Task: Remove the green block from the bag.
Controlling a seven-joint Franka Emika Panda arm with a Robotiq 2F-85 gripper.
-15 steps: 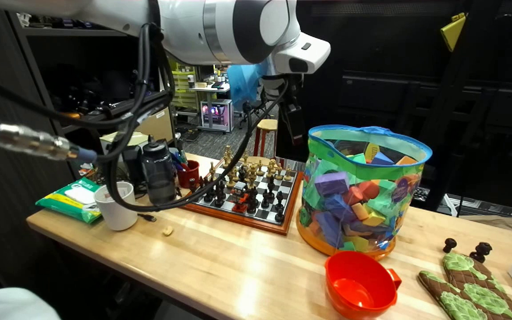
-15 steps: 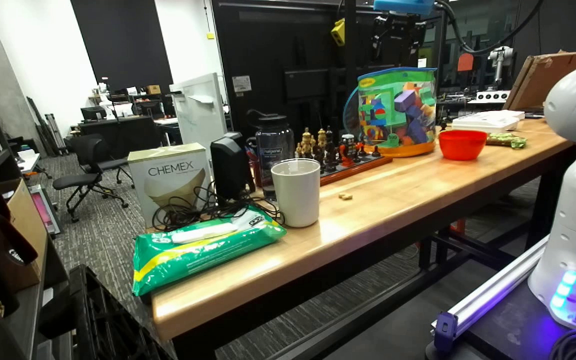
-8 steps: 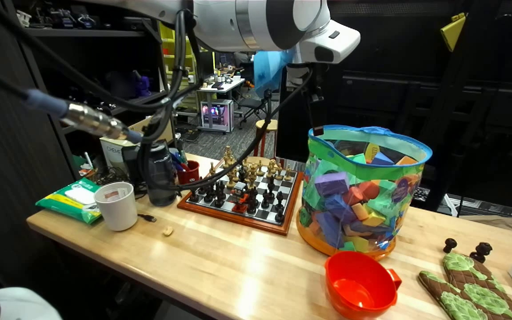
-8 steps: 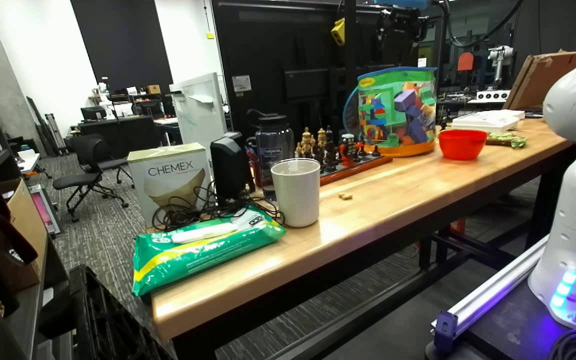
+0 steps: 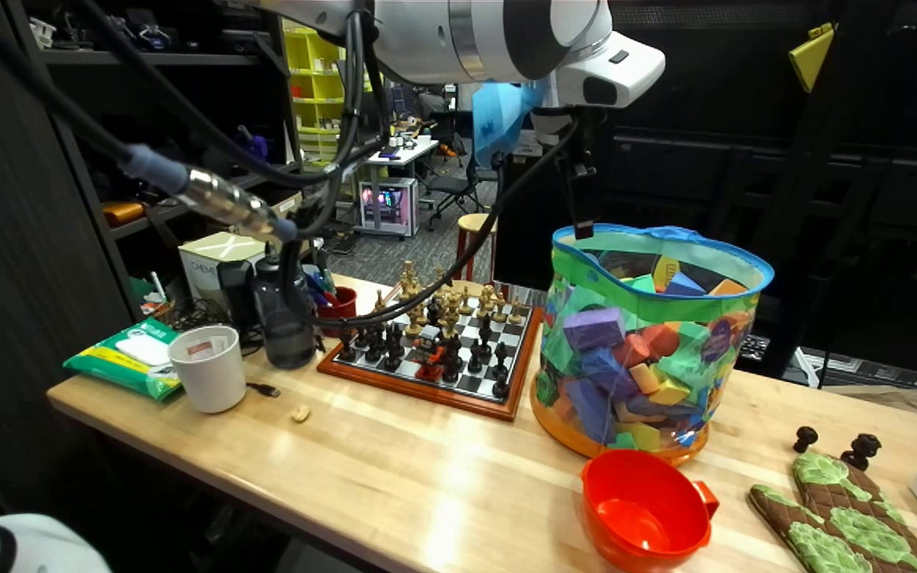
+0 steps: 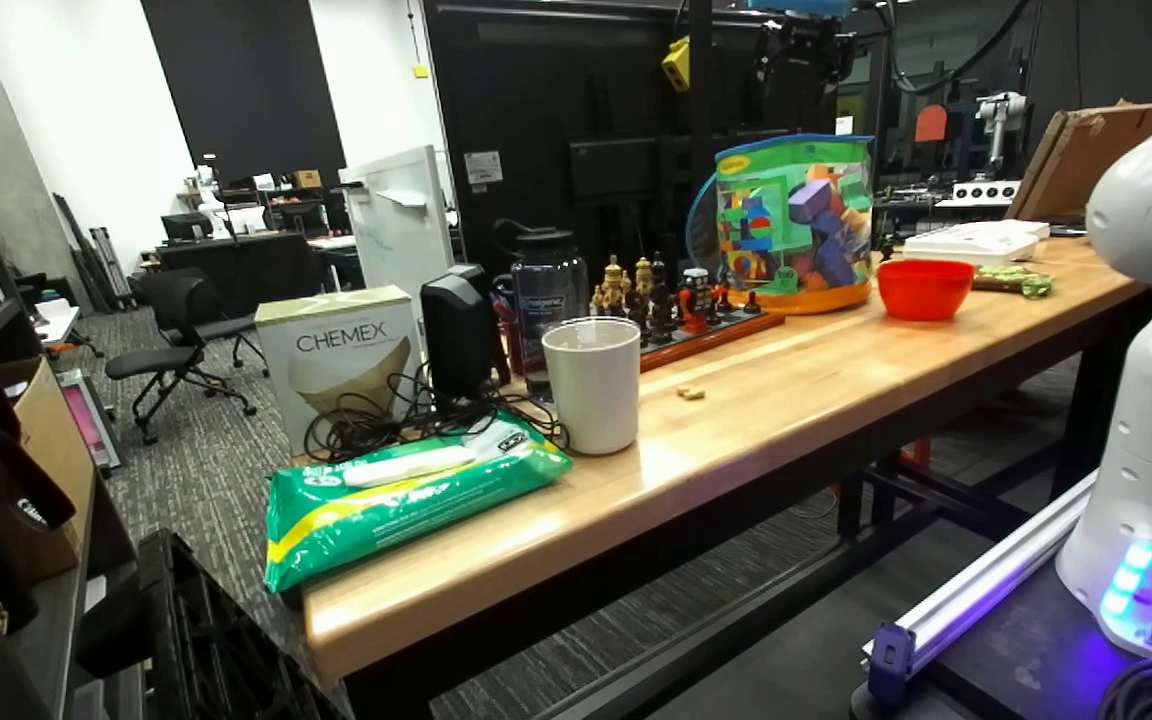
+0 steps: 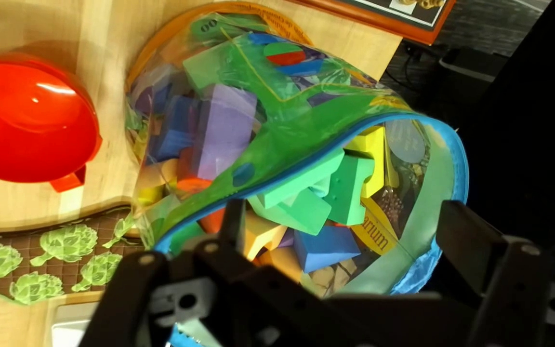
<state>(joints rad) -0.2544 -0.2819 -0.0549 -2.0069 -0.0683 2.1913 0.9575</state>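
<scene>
The bag is a clear cylinder with a green band and blue rim, upright on the table in both exterior views (image 5: 713, 310) (image 6: 786, 165). The wrist view looks down into its open top (image 7: 287, 140). Inside, a pale mint-green block with a rounded edge (image 7: 301, 212) lies partly under another light green piece (image 7: 301, 178). A green notched piece (image 7: 352, 188) lies beside it. Which green pieces show over the rim in an exterior view is unclear. My gripper (image 7: 342, 219) is open and empty above the bag. In an exterior view its fingertip (image 5: 583, 231) appears at the rim's near-left side.
A red bowl (image 5: 645, 509) stands in front of the bag. A chessboard with pieces (image 5: 442, 350) is beside it. A brown artichoke-patterned mitt (image 5: 848, 517) and loose dark pieces (image 5: 806, 438) lie on the table. A white mug (image 5: 208, 370) and bottle (image 5: 283, 310) stand farther away.
In an exterior view the arm and gripper have moved right and slightly up, to the bag's rim. The bag and the other table objects have not moved.
</scene>
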